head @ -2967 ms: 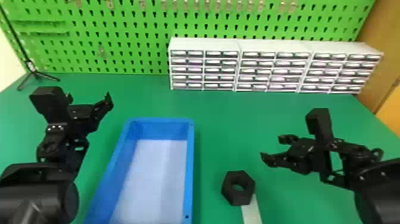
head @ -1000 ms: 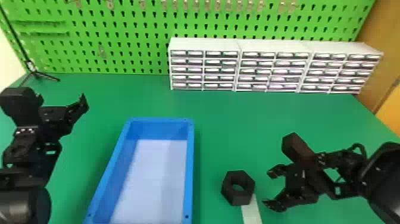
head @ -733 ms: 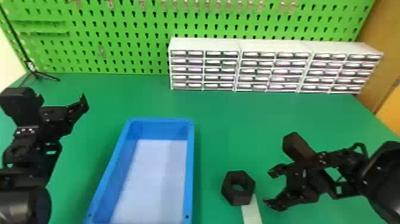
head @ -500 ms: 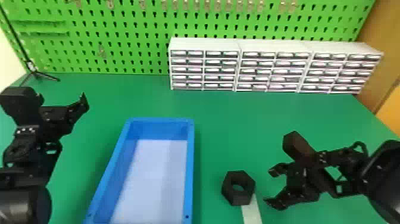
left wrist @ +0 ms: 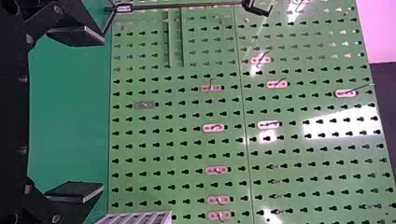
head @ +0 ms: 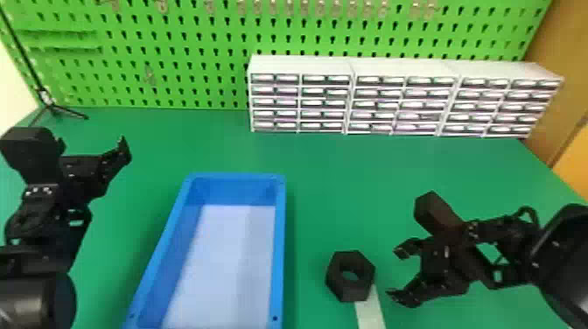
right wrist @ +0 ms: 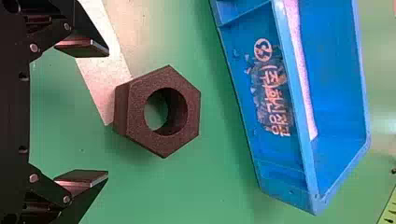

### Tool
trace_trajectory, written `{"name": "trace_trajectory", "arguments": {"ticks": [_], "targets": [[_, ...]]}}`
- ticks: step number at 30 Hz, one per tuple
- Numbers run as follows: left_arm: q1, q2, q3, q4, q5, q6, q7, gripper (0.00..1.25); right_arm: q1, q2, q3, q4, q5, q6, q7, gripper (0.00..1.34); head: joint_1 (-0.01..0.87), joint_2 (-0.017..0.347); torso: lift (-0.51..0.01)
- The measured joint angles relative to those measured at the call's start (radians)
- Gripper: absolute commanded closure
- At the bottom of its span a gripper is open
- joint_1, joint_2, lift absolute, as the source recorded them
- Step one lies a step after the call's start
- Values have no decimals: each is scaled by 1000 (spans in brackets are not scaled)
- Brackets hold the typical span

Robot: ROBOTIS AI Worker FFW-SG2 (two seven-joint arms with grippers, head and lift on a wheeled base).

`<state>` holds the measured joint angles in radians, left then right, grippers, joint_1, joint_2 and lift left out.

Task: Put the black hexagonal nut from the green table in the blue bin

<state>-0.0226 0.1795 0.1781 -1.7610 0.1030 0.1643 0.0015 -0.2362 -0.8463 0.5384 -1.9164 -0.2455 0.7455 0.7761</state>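
Note:
On the green table (head: 332, 175) sits the black hexagonal nut (head: 350, 276), to the right of the blue bin (head: 280, 245) and partly over a pale strip. My right gripper (head: 396, 273) is open just to the right of the nut, its fingers spread towards it. In the right wrist view the nut (right wrist: 135, 112) lies a short way beyond the open right gripper (right wrist: 106, 114), untouched, with the blue bin (right wrist: 243, 93) farther off. My left gripper (head: 94, 142) is parked at the left; in the left wrist view the left gripper (left wrist: 102, 114) stands open, holding nothing.
A white drawer cabinet (head: 302, 65) stands at the table's back before the green pegboard (head: 175, 52). A thin black stand (head: 54, 109) is at the back left. The pale strip (head: 369, 310) runs from the nut to the front edge of view.
Over the last three seconds the left arm has shifted left, and the right gripper has moved nearer the front and turned towards the nut. Both arms look nearly still in the latest frames.

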Motion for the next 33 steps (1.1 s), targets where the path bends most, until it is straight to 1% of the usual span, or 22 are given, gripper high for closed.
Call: {"name": "trace_trajectory", "arguments": {"ticks": [8, 14, 23, 33], "targets": [[0, 0, 0, 0, 1, 0, 0, 177, -8, 7, 9, -10, 8, 0, 0, 349, 683, 28, -96], [0, 0, 0, 0, 1, 0, 0, 177, -36, 12, 43, -31, 36, 12, 0, 348, 683, 28, -96], [-6, 0, -5, 0, 4, 1, 0, 177, -124, 15, 146, -38, 53, 27, 0, 349, 683, 28, -96], [-25, 0, -28, 15, 5, 1, 0, 177, -219, 34, 269, -38, 88, 35, 2, 348, 683, 28, -96]]}}
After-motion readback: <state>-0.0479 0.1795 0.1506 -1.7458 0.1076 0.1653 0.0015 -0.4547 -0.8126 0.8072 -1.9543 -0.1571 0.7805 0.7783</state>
